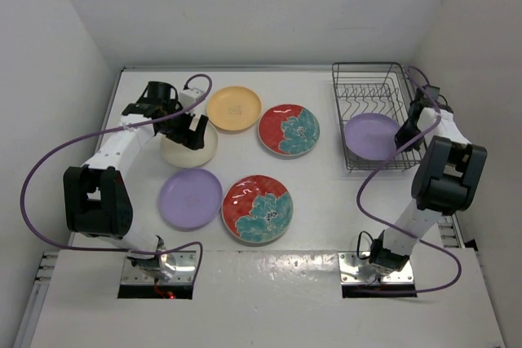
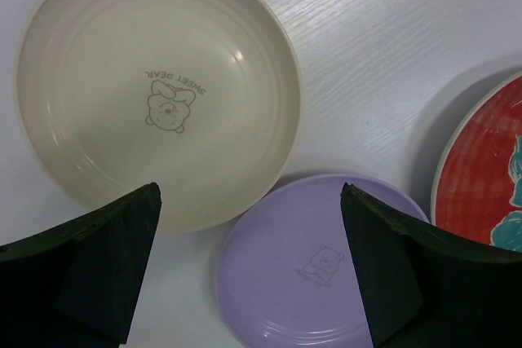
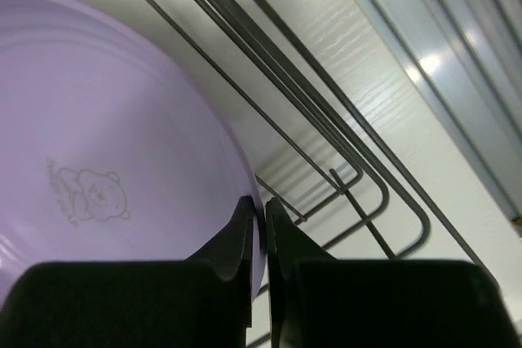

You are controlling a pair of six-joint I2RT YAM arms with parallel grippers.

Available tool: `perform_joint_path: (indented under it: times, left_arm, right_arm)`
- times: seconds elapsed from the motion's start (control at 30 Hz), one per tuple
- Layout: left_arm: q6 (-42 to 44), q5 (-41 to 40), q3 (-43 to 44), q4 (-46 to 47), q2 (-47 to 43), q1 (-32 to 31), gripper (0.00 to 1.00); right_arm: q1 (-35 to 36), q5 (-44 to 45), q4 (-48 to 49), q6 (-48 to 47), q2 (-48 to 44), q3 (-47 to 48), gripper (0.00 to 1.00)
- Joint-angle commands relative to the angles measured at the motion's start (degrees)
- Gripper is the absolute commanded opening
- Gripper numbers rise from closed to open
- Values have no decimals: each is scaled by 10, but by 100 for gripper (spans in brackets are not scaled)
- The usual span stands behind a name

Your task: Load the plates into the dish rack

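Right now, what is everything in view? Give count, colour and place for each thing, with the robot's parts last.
dish rack: one, dark grey wire, far right of the table
racked plate: one, lilac, near end of the dish rack
floral plates: two, red with teal flowers, one at centre, one nearer the arms
orange-yellow plate: one, far side, left of centre
cream plate: one, left side
loose lilac plate: one, near left
table: one, white
left gripper: open, above the cream plate
right gripper: shut on the racked plate's rim

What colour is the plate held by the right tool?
The plate is lilac with a faint bear print; clearest in the right wrist view.
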Motion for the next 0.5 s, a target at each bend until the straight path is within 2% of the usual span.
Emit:
perform_joint_path:
  times: [0.0,0.13,0.3,0.37,0.4,0.47]
  left_arm:
    - [9,5,8,13,-18,4,96]
    - [9,10,8,13,-18,4,96]
    - [9,10,8,13,-18,4,96]
    - [9,10,8,13,-18,4,96]
    - [9,10,8,13,-18,4,96]
    - [9,10,8,13,-18,4,96]
  right_arm:
    - [16,50,15,-35,-44,6,0]
    - [38,90,24,-56,-99,10,0]
    - [84,205,65,-122,-152,28,0]
    - [107,234,94,-182,-170,33,0]
    - [113,280,119,-198,-173,34,0]
    - [135,311,167,-284,-183,34,0]
